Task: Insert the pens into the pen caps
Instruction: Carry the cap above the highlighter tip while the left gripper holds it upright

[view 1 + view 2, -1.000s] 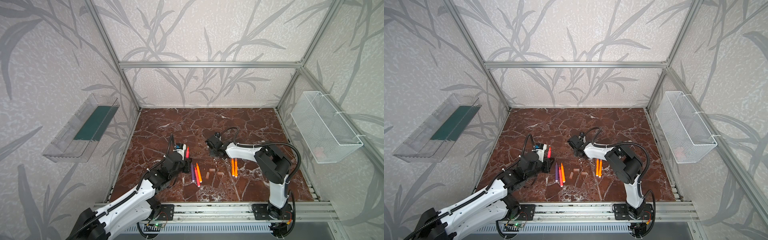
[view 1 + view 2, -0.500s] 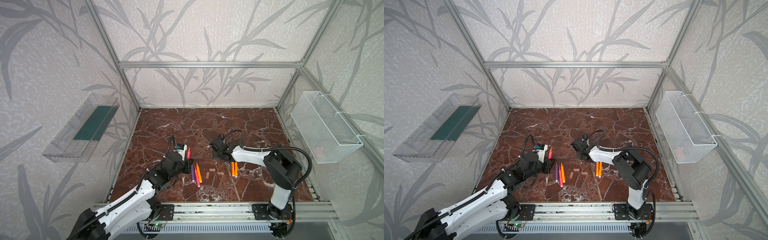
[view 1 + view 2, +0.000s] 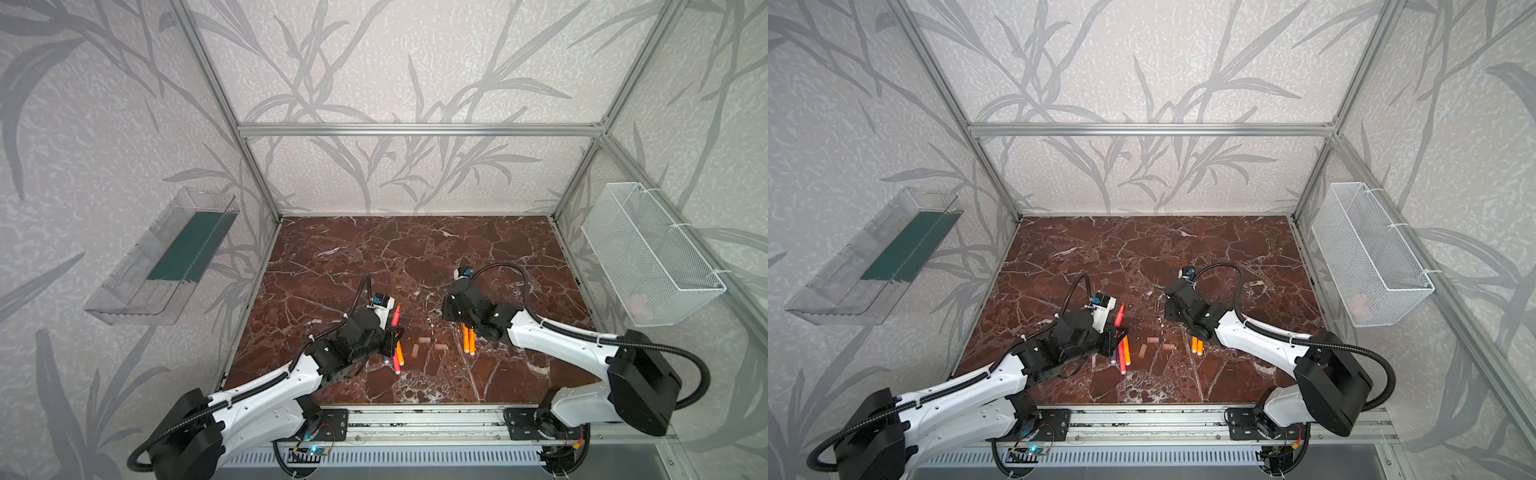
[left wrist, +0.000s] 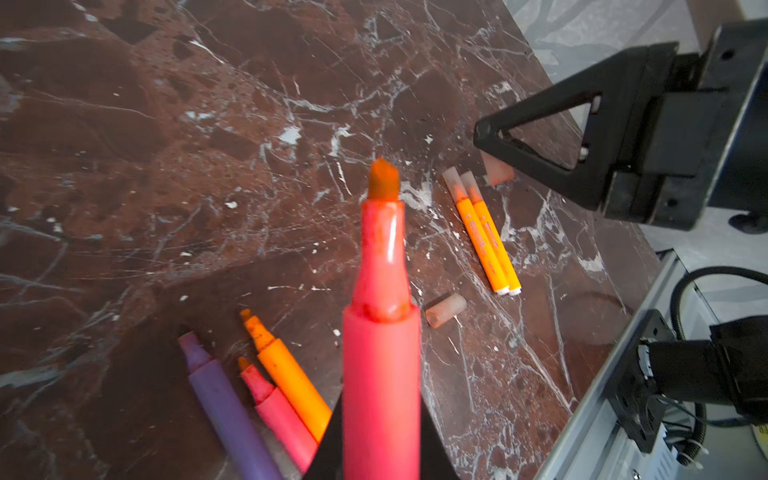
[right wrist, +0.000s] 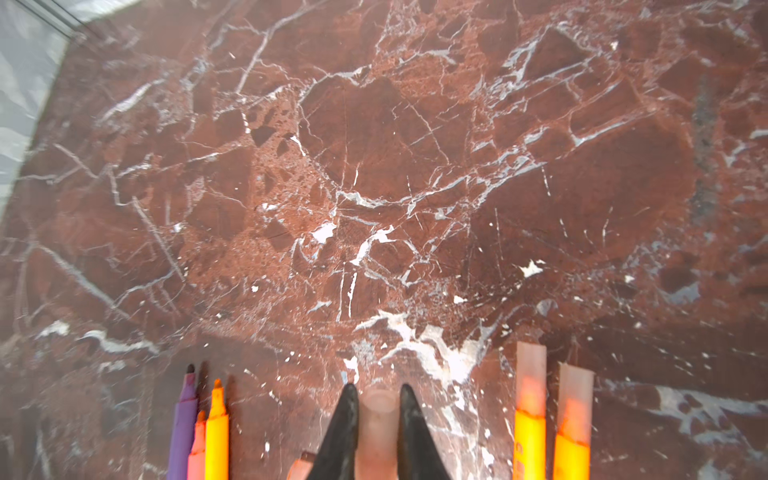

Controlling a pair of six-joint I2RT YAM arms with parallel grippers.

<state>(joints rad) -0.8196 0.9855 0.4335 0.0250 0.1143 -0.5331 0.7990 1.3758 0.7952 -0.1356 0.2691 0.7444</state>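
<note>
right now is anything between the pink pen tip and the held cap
Nothing visible: only open air separates the pink pen in the left gripper from the cap in the right gripper.

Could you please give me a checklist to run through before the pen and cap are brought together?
1. Shut left gripper holds pink-red pen: ok.
2. Bare pen tip: ok.
3. Shut right gripper holds cap: ok.
4. Open end of cap faces pen tip: cannot tell.
5. Lined up, pen tip and cap: not ok, apart in both top views.
</note>
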